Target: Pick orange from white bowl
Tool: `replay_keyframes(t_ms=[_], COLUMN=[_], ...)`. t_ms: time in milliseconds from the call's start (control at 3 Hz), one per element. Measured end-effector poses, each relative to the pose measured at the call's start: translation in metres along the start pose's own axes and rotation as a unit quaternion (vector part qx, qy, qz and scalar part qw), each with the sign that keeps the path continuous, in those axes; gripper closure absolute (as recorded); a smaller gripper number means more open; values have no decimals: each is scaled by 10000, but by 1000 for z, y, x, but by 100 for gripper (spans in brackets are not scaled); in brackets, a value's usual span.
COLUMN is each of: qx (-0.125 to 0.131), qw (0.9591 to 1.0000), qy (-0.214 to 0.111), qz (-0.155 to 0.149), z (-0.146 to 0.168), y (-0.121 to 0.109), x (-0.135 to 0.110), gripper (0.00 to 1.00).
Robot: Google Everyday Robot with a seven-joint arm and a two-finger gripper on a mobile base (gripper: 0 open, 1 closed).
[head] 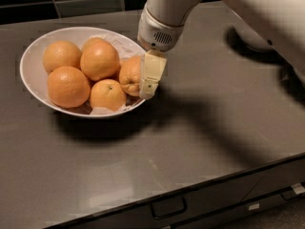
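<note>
The wide white bowl (33,56) stands at the back left of the dark counter and holds several oranges on crumpled white paper. The mottled mid-sized orange (130,75) lies at the bowl's right side, next to a smaller orange (107,94). My gripper (145,86) reaches down from the upper right, over the bowl's right rim. Its cream-coloured end lies right against the right side of the mottled orange. The orange rests in the bowl.
Three larger, brighter oranges (99,60) fill the left and middle of the bowl. My white arm (248,4) crosses the upper right and casts a shadow on the counter. The counter's front edge with drawer handles (167,208) runs along the bottom.
</note>
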State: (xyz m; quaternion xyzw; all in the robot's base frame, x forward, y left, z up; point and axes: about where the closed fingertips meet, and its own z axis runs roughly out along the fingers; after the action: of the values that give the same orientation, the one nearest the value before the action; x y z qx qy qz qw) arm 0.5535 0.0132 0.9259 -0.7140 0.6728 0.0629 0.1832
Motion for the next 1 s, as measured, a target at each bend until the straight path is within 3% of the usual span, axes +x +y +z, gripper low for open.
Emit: replay_keyframes(t_ms=[1000], qx=[-203], qw=[9998], qy=[20], qz=[-29], z=[6], y=[10], x=[-6], gripper=[9])
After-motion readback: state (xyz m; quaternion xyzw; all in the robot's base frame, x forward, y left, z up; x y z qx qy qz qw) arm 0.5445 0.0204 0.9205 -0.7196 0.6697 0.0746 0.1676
